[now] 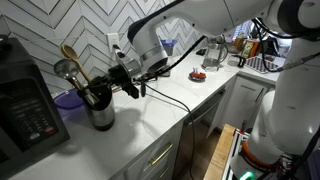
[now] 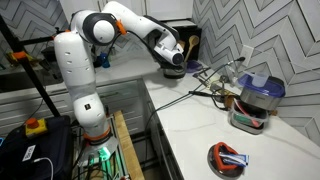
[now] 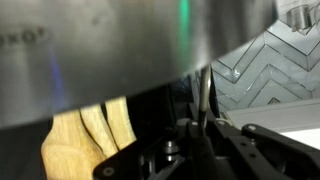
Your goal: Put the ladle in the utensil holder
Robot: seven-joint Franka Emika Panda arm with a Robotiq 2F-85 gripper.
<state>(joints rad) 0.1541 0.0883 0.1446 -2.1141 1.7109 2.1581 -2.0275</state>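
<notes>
White counter (image 1: 150,125) carries the utensil holder (image 1: 100,112) just beyond the gripper (image 1: 128,85), which seems to pinch the ladle (image 1: 66,71) narrowly, shaft slanting across the rim, bowl uppermost.

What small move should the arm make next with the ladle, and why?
Probably ease the ladle slightly deeper into the utensil holder before releasing. In the wrist view the fingers seem shut on its slim shaft, close to the holder's steel wall, beside the wooden spoons. Whether its end is seated is not visible.
</notes>
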